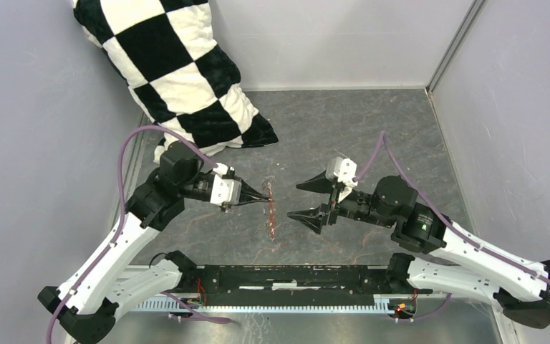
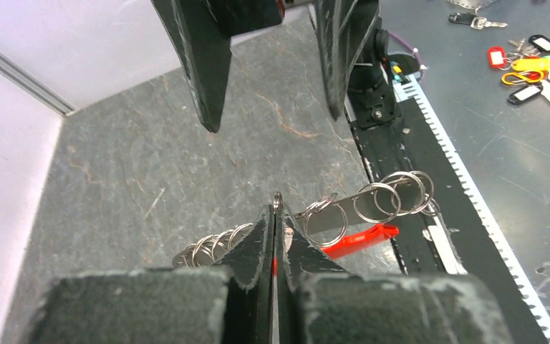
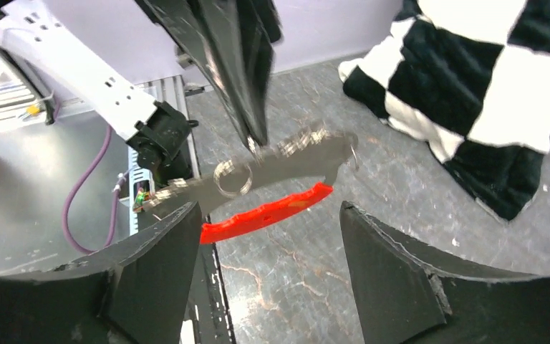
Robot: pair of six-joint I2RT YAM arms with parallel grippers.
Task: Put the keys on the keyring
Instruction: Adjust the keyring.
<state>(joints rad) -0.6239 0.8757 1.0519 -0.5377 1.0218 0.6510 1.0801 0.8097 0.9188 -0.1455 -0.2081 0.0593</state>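
Pinching one thin ring of the keyring [image 2: 394, 193] at the very tip of the left gripper [image 2: 276, 211], pressing the jaws flat together on nothing but that wire. Holding the keyring up off the table [image 1: 344, 129] between the two arms, stringing the rings out sideways and letting the red tag [image 2: 362, 240] dangle beneath, probably so as to be offering the rings clear of the surface to the other arm. Facing it with the right gripper [image 1: 293, 201], spreading the jaws wide and gripping nothing, hovering near the keyring but apart from it, seemingly lining up for a hold on a ring or the tag. Finding no key in either gripper and the keys still lying on the metal surface beyond the rail, so judging the threading as not yet begun. Leaving the pillow [image 1: 179, 79] in the far left corner, well apart from the work.
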